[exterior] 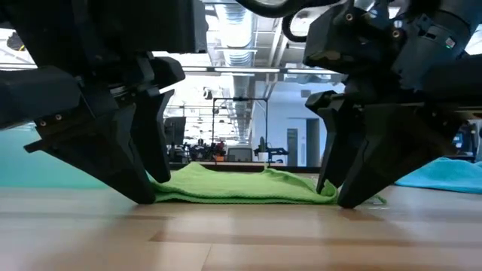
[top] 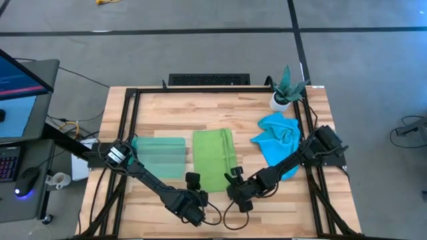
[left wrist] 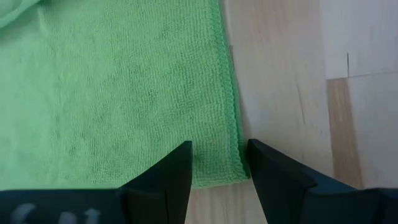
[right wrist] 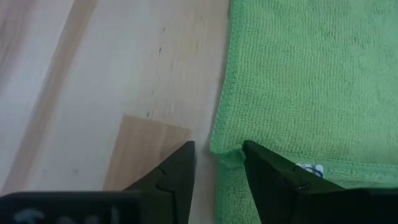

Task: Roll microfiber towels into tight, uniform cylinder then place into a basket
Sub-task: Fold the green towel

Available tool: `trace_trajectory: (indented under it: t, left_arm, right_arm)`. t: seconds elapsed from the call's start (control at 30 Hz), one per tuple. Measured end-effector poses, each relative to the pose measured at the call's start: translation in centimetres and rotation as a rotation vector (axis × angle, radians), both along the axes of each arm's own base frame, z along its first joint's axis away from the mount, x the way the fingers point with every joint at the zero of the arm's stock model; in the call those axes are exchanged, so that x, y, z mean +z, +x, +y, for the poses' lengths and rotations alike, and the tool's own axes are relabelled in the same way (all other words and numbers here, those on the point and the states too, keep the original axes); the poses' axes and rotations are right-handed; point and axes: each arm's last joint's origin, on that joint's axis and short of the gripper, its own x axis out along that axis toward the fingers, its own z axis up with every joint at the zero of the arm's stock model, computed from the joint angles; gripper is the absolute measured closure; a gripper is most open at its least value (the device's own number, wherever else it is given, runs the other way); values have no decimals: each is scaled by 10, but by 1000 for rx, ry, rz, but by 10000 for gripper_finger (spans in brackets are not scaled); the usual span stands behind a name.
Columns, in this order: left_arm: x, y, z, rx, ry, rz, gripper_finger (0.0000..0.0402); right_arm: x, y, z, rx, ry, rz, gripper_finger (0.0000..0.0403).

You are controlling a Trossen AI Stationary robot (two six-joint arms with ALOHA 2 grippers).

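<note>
The lime green towel (top: 215,159) lies flat on the table's middle, with the low view showing its near edge (exterior: 241,194). My left gripper (top: 194,179) is open and low over the towel's near left corner (left wrist: 236,177). My right gripper (top: 233,176) is open and low over the near right corner (right wrist: 219,152). At each corner one finger stands over cloth and the other over bare wood. The blue towel (top: 279,140) lies crumpled to the right. The teal basket (top: 160,157) sits left of the green towel. My left gripper (exterior: 147,192) slants down onto the towel's near left corner, its tips at table height. Whether they touch cloth I cannot tell. My right gripper (exterior: 339,197) does the same at the near right corner. Whether it touches the cloth there I cannot tell.
A potted plant (top: 285,90) stands at the far right corner. Black frame rails (top: 130,120) run along the table's sides. Bare wood (top: 213,110) lies beyond the green towel, and a strip (exterior: 241,233) lies before it.
</note>
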Motion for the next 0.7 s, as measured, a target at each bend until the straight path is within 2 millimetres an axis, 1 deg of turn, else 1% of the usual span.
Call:
trace_trajectory:
  t: [0.13, 0.33, 0.5, 0.57, 0.7]
  left_arm:
    - [-1, 0, 0, -6, 7, -2, 251]
    - [-1, 0, 0, -7, 9, -2, 251]
    - [-1, 1, 1, -14, 13, 1, 251]
    - [-1, 1, 1, -13, 13, 1, 251]
    - [-1, 1, 1, -5, 12, -3, 251]
  right_arm:
    - [0, 2, -3, -18, 15, 5, 271]
    - [-1, 4, -9, -38, 10, 5, 341]
    - [-2, 8, -18, -88, -16, -2, 388]
    - [-2, 8, -20, -97, -18, -1, 395]
    - [-1, 8, -19, -92, -17, 7, 390]
